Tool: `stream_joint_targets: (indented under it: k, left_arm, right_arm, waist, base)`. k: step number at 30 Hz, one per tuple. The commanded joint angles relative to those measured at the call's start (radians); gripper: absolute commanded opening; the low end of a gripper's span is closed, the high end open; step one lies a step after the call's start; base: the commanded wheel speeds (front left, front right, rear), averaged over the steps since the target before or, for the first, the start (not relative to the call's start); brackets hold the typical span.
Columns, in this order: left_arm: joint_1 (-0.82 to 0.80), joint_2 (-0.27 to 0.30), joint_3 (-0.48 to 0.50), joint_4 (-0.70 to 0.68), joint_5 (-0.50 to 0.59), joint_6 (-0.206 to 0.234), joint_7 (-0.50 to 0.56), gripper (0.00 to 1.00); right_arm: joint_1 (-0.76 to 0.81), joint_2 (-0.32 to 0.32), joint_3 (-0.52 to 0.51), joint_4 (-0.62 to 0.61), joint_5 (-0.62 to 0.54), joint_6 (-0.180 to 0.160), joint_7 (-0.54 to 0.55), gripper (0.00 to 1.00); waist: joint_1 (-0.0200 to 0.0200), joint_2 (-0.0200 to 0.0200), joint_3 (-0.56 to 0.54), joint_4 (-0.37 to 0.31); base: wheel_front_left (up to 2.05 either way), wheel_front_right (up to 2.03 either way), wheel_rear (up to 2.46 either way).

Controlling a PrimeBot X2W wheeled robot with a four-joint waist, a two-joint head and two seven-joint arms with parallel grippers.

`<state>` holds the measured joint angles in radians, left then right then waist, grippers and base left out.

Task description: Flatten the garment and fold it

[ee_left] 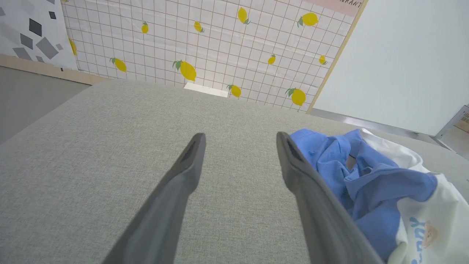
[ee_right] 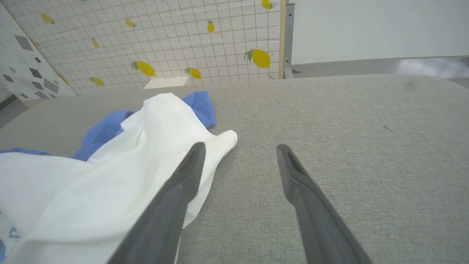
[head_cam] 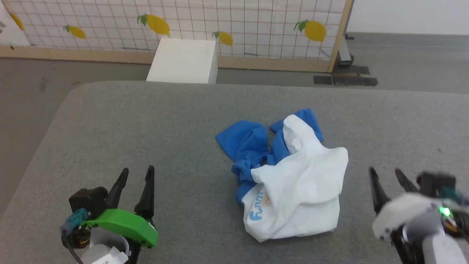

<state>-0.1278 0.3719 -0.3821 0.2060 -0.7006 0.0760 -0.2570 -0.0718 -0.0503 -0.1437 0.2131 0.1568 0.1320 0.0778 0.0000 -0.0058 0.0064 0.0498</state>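
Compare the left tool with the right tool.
The left tool has a green wrist cover; the right tool has a white one with a green light. The left tool sits farther from the shirt, on its blue-sleeve side; the right tool is closer, by its white body. Both are open and empty.

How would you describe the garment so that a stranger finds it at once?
Look at the grey padded table before the lemon-print screen. Near its middle lies a crumpled shirt. It is the only cloth thing there: white body, bright blue sleeves, blue lettering.
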Motion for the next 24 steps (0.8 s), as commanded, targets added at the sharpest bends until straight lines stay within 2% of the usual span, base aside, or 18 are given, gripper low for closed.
stream_joint_targets:
  k: [1,9,13,19,24]
  left_arm:
    - [-0.009,-0.004,0.002,-0.009,0.013,0.007,-0.004,1.0]
    - [-0.054,-0.017,-0.008,-0.039,0.022,0.012,0.001,1.0]
    - [-0.081,-0.028,-0.019,-0.035,0.025,0.003,0.004,1.0]
    - [-0.104,-0.042,-0.018,-0.019,0.022,-0.008,0.002,1.0]
    - [-0.111,-0.05,-0.012,-0.002,0.019,-0.018,0.0,1.0]
  right_arm:
    - [-0.057,0.0,0.001,0.013,-0.014,-0.001,0.051,1.0]
    - [-0.334,-0.012,0.03,0.185,-0.132,-0.001,0.45,1.0]
    - [-0.425,-0.04,0.031,0.279,-0.183,-0.001,0.587,1.0]
    - [-0.478,-0.056,0.037,0.358,-0.221,-0.001,0.663,1.0]
    - [-0.475,-0.055,0.053,0.399,-0.196,-0.001,0.643,1.0]
  waist:
    - [0.0,0.0058,0.023,0.011]
    - [0.0,0.0058,0.109,0.062]
    - [0.0,0.0058,0.15,0.098]
    - [0.0,0.0058,0.201,0.133]
    - [0.0,0.0058,0.22,0.138]
  base:
    - [0.0,0.0,0.0]
    - [0.0,0.0,0.0]
    - [0.0,0.0,0.0]
    - [0.0,0.0,0.0]
    - [0.0,0.0,0.0]
